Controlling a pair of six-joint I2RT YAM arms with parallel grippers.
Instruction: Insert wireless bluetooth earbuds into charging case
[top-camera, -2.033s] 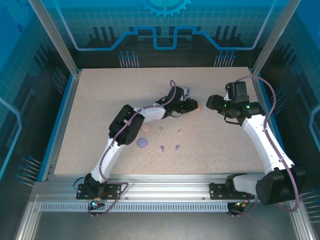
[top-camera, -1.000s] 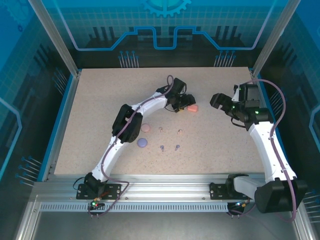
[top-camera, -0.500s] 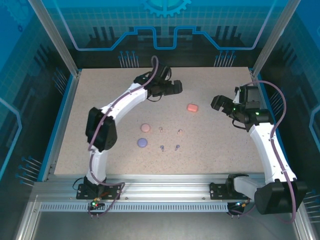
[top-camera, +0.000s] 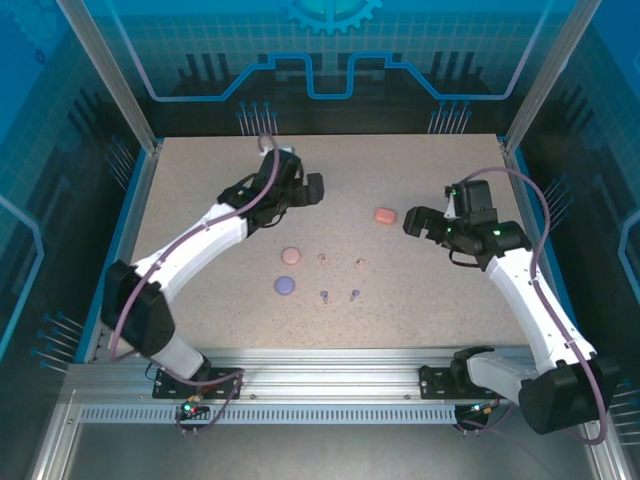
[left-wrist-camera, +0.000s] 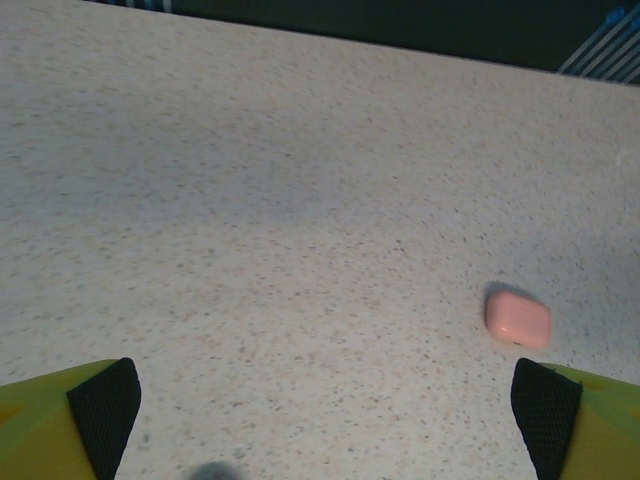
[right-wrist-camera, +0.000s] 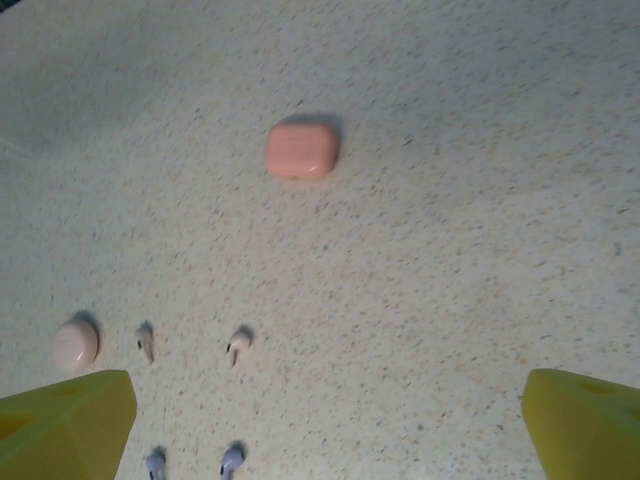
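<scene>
The jaws of the left gripper (top-camera: 316, 189) stand wide apart and hold nothing. The jaws of the right gripper (top-camera: 411, 224) are also wide and empty. Both hang above the bench (top-camera: 190, 220), the left one over its far left part, the right one at the right side.

The bench has a pale beige surface with fine dark speckles. A blue strip runs along its edges and an aluminium frame (top-camera: 110, 90) stands around it. Behind and at the sides I see blue translucent panels (top-camera: 330, 45) printed with grid and circuit lines.

The coral case (top-camera: 385, 215) lies alone between the two grippers, nearer to the right one and touching neither. It is a small rounded block and it looks closed. Closer to the arm bases lie a round pale pink case (top-camera: 291, 256) and, just in front of it, a round purple case (top-camera: 284, 286).

To the right of these cases, four tiny stemmed buds lie loose on the bench. The pale pink buds (top-camera: 321, 259) are in the farther row and the purple buds (top-camera: 324, 295) in the nearer row. Each bud is much smaller than any case, and all are well apart from the jaws
</scene>
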